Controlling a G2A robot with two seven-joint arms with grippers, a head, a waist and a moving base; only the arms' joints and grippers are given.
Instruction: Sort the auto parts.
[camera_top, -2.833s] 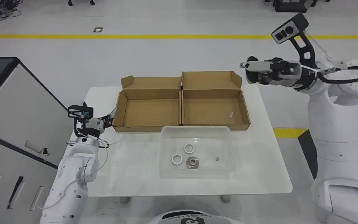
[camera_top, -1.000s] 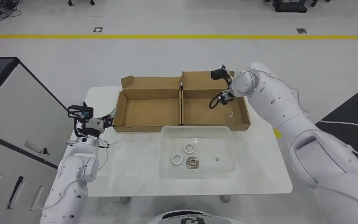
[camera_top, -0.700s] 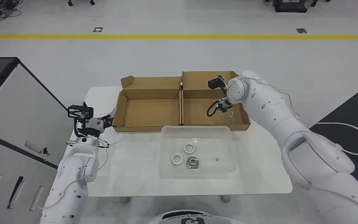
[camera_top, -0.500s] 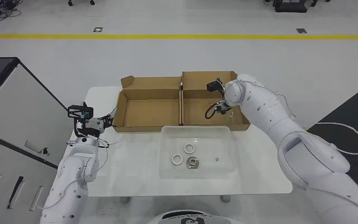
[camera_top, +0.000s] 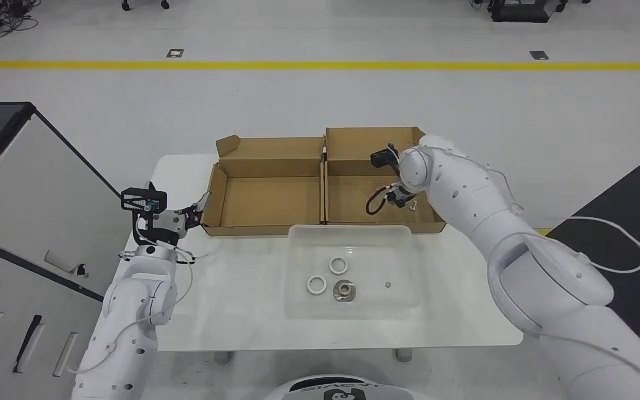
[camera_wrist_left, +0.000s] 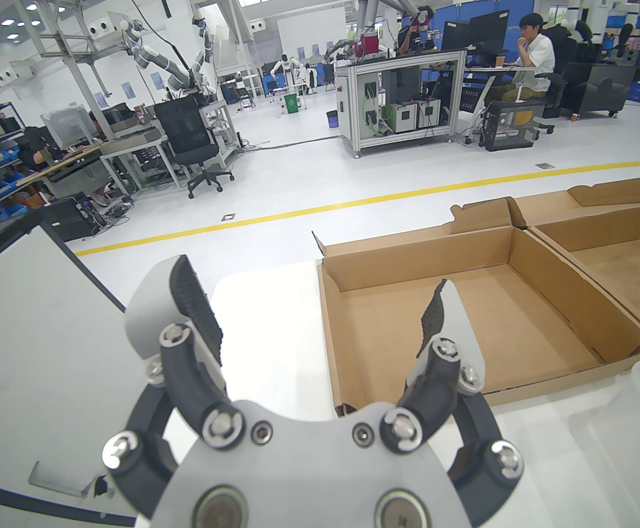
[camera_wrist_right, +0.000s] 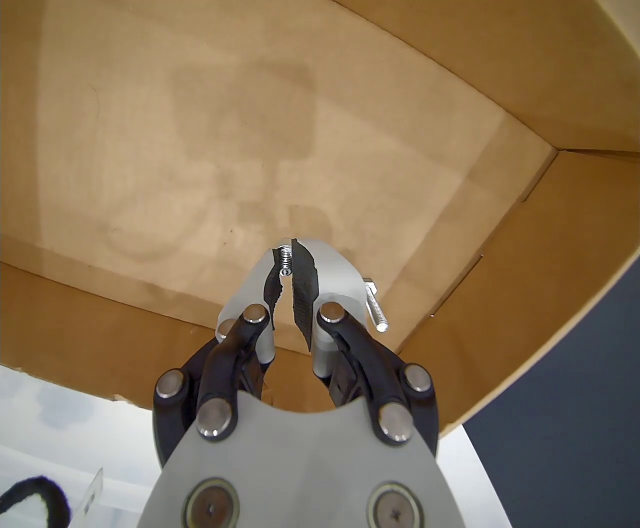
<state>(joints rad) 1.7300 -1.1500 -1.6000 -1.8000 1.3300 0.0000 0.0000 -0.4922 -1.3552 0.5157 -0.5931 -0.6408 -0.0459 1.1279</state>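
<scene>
Right gripper (camera_wrist_right: 286, 272) pinches a small screw (camera_wrist_right: 285, 261), long axis along the fingers (camera_wrist_right: 305, 287), head toward the floor of the right-hand box (camera_wrist_right: 150, 150), we note; a bolt (camera_wrist_right: 374, 307) lies just beside. Left gripper (camera_wrist_left: 310, 287) spread, well apart.

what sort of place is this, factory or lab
Probably a robotics lab or test hall rather than a production line: other robot arms stand in the background, there is an office chair by a desk, an equipment rack full of electronics, and a yellow floor line marking off the work area.
</scene>
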